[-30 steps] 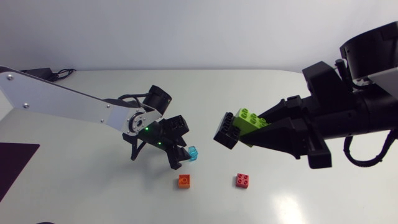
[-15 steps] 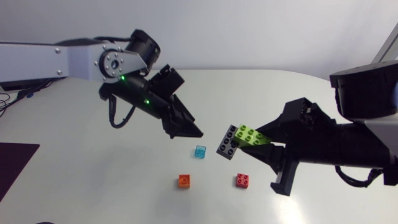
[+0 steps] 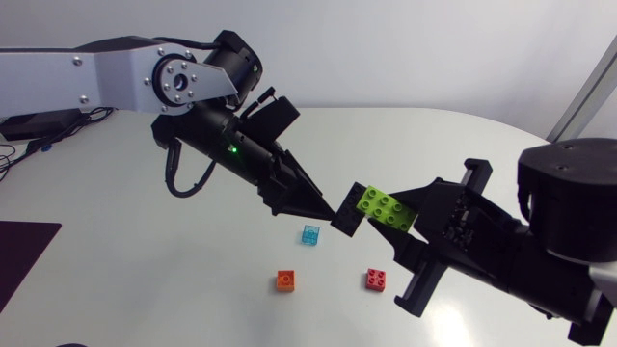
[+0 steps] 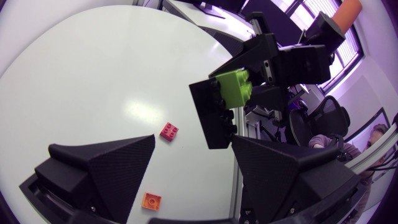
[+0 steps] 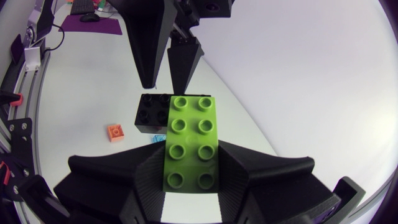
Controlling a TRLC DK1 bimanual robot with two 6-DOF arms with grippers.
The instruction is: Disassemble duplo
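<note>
My right gripper (image 3: 393, 220) is shut on a lime green brick (image 3: 384, 205), held above the table with a black brick (image 3: 348, 220) stuck to its far end. The right wrist view has the green brick (image 5: 191, 140) between the fingers and the black brick (image 5: 152, 112) jutting ahead. My left gripper (image 3: 331, 208) is open, its tips right at the black brick. Seen from the left wrist, the black brick (image 4: 214, 115) stands just ahead of the spread fingers (image 4: 102, 165), nearer one of them, with the green brick (image 4: 235, 87) behind it.
Three loose bricks lie on the white table (image 3: 463, 154) below the grippers: a light blue one (image 3: 309, 234), an orange one (image 3: 285, 280) and a red one (image 3: 377, 280). A dark mat (image 3: 24, 255) lies at the left edge.
My left gripper let go of the light blue brick on the table, rose and swung right to the black brick. The right gripper turned and sank a little with its bricks.
</note>
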